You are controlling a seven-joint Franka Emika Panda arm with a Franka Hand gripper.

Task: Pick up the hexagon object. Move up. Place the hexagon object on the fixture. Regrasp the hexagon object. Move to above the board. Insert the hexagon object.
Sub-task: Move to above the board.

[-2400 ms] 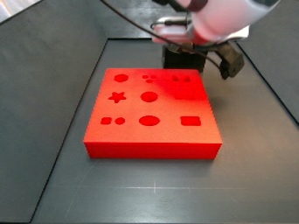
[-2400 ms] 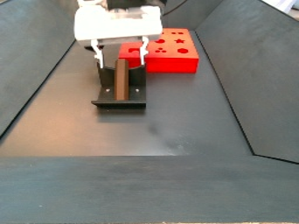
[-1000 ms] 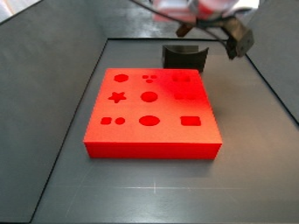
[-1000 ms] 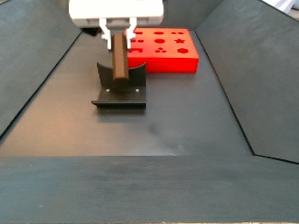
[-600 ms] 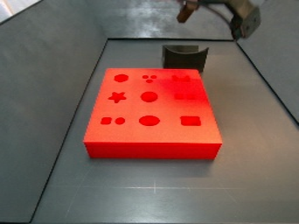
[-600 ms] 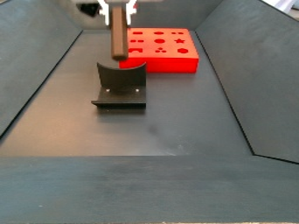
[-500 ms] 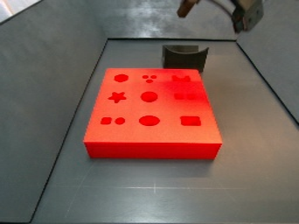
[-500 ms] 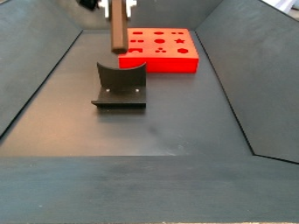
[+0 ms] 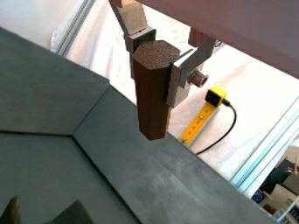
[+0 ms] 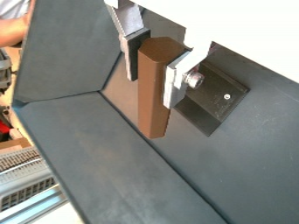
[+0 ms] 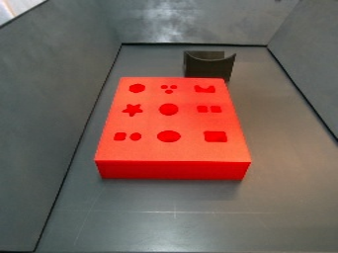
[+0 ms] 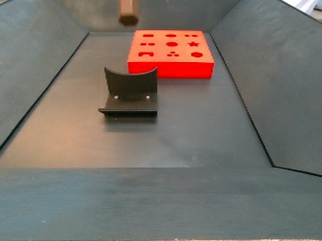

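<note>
In both wrist views my gripper (image 9: 162, 54) (image 10: 156, 54) is shut on the hexagon object, a dark brown peg (image 9: 151, 92) (image 10: 156, 87) that hangs down between the silver fingers. In a side view only the peg's lower tip (image 12: 127, 17) shows at the top edge, high above the fixture (image 12: 130, 91); the gripper itself is out of frame in both side views. The fixture (image 11: 209, 64) stands empty behind the red board (image 11: 173, 126). The board (image 12: 171, 53) lies with its shaped cut-outs open.
Dark sloping walls enclose the grey floor at the left, back and right in both side views. A yellow object (image 9: 208, 109) lies outside the enclosure in a wrist view.
The gripper closed on the peg standing in the fixture and lifted it straight up; the gripper has now risen out of both side views, leaving the fixture empty.
</note>
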